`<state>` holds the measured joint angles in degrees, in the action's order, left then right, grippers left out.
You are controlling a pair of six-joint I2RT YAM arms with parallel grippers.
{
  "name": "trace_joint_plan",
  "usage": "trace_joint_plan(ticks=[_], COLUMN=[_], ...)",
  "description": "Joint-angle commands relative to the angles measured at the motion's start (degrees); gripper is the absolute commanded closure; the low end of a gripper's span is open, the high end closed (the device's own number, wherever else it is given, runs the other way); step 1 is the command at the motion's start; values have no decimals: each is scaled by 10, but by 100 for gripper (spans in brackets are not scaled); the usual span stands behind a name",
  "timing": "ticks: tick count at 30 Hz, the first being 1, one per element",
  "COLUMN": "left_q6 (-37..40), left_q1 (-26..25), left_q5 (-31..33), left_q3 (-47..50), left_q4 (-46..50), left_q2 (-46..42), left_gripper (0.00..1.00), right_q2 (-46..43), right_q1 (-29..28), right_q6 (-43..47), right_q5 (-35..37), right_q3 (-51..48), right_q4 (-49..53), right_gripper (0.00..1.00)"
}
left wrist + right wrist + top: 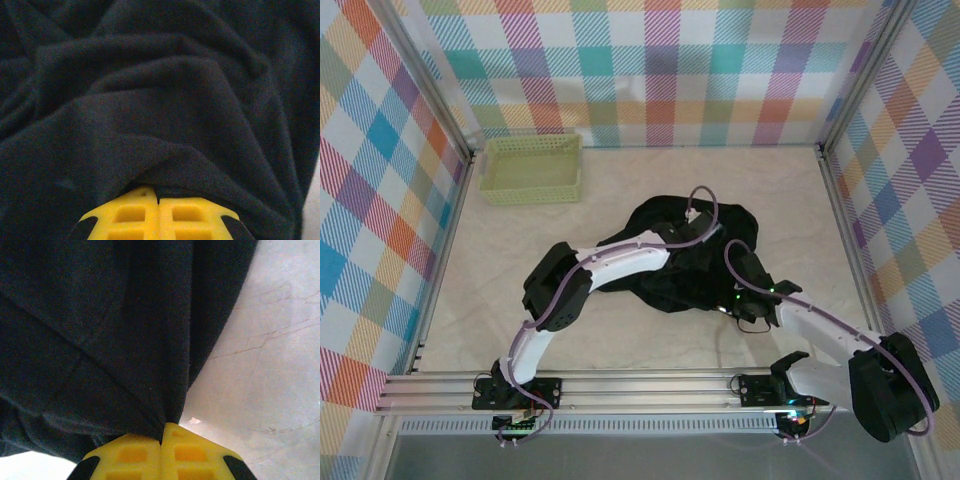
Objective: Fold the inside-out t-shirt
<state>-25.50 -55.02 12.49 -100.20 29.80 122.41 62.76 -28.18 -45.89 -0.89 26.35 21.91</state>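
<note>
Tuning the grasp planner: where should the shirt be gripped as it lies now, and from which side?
Black t-shirt lies crumpled, so pinch a raised fold or the free edge, coming from above. Right hand is shut on the edge beside bare table; left hand on a ridge mid-heap.

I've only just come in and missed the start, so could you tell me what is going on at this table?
The robot is handling a black inside-out t-shirt, which lies crumpled in a heap in the middle of the table. The left gripper is shut on a fold of the cloth, and the right gripper is shut on the cloth near the shirt's edge. No neat fold is made yet. A pale green basket stands apart at the far left.
</note>
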Motion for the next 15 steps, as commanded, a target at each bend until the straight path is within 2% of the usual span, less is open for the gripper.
trace_joint_plan(ticks=[1,10,13,15], left_q6=[11,9,15,19], left_q1=[15,31,29,26], left_q5=[10,-6,-36,-45], left_q3=[-42,-70,-89,-97], left_q4=[-9,6,19,26], left_q2=[-59,-48,-32,-24], left_gripper=[100,100,100,100], right_q2=[-22,-79,-93,-99], right_q1=[-17,-26,-25,-25], right_q6=[-23,-25,4,30], right_q5=[-1,23,49,83], right_q3=[-17,-18,17,54], right_q4=[32,76,109,135], right_gripper=[100,100,75,64])
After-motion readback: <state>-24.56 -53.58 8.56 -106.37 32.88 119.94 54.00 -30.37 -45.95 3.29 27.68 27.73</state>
